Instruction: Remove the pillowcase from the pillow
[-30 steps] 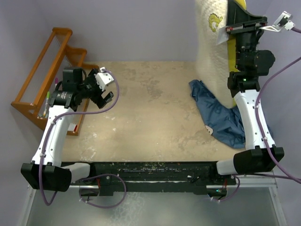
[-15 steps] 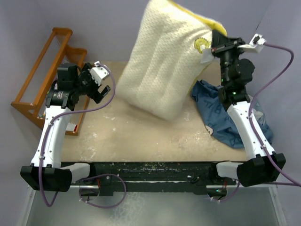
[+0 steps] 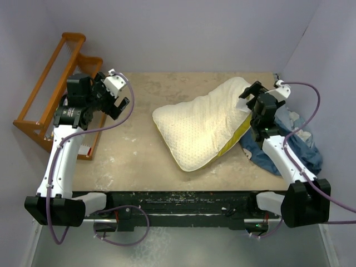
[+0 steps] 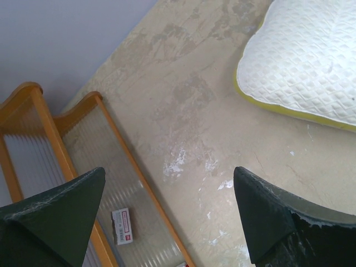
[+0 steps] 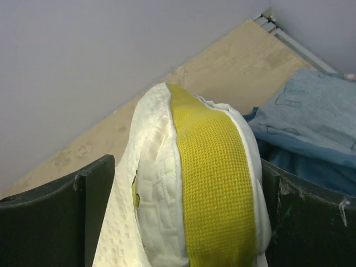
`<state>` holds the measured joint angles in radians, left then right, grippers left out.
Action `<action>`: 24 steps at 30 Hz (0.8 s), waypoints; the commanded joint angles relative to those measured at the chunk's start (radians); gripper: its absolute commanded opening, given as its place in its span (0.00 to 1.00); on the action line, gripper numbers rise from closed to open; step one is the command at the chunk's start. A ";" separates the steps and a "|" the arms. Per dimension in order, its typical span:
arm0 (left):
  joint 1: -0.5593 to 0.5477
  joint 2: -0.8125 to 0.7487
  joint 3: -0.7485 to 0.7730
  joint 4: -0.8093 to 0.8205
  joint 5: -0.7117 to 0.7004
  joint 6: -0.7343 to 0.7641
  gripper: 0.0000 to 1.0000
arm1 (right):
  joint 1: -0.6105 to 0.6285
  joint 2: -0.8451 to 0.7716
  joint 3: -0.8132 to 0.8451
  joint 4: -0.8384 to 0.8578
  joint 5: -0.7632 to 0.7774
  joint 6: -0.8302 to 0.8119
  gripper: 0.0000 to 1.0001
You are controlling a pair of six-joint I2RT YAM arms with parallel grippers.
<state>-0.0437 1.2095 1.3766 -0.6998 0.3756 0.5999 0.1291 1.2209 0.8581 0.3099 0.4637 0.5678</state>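
The pillow [image 3: 200,128], cream quilted with a yellow edge, rests on the table's middle right with its right end still raised. My right gripper [image 3: 251,102] stands open at its far right corner. In the right wrist view that corner [image 5: 206,183] bulges between the wide-spread fingers of the gripper [image 5: 188,161]. The slate-blue pillowcase [image 3: 306,150] lies crumpled on the table at the right, under and behind the right arm, off the pillow; it also shows in the right wrist view [image 5: 311,117]. My left gripper [image 3: 119,94] hovers open and empty over the table's left side [image 4: 169,172], apart from the pillow [image 4: 306,61].
A wooden rack [image 3: 50,94] stands off the table's left edge, with a small white and red box [image 4: 122,225] in it. Walls close in behind and on the right. The tan tabletop [image 3: 139,161] is scuffed with white marks.
The right arm swung the pillow down from high in the air onto the table and its jaws spread wide. The left arm barely shifted.
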 commanded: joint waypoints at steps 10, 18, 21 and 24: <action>0.086 0.036 -0.088 0.249 -0.060 -0.227 0.99 | -0.180 -0.317 -0.005 -0.225 0.399 -0.157 1.00; 0.098 -0.029 -0.374 0.470 -0.065 -0.407 0.99 | -0.194 -0.373 -0.101 -0.416 0.405 0.014 1.00; 0.098 -0.085 -0.531 0.558 -0.051 -0.462 0.99 | -0.193 -0.355 -0.155 -0.464 0.415 0.028 1.00; 0.097 -0.123 -0.684 0.638 -0.037 -0.488 0.99 | -0.192 -0.342 -0.219 -0.454 0.454 -0.059 1.00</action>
<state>0.0502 1.1564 0.8272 -0.2417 0.3107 0.2008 -0.0654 0.8692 0.6952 -0.1028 0.8368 0.5468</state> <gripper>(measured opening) 0.992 0.997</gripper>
